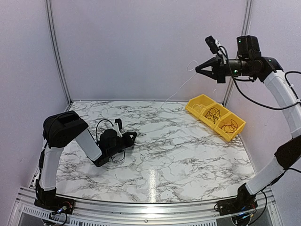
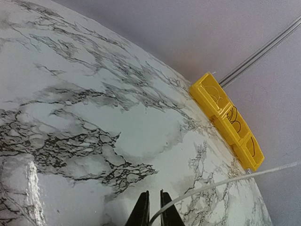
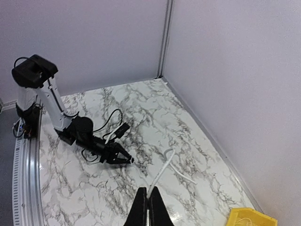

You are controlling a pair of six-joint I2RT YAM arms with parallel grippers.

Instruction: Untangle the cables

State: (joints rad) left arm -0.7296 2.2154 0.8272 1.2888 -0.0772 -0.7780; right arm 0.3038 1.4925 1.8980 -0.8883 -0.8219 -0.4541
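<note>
A thin white cable (image 3: 161, 170) is running taut through the air between the two arms, slanting from low on the left of the desk (image 1: 188, 155) up toward the far right. From the top camera it is showing only as a faint pale line. The left gripper (image 1: 132, 136) is lying low over the desk, its narrow black fingers opening a little at one end of this cable. The right gripper (image 1: 197, 68) is hanging high above the far right corner, its pointed black fingers pressed together on the other end. In the right wrist view a short pale stretch is curling over just beyond the fingertips.

More cables (image 1: 214, 113) are sitting as small loose coils in a long yellow plastic bin (image 1: 233, 134) with three square compartments, on the far right of the desk against the wall. The middle compartment is holding a black coil. The wires in the other two are pale in one and dark in the other.

The desk top is gleaming with a glossy white marble pattern veined in grey.
</note>
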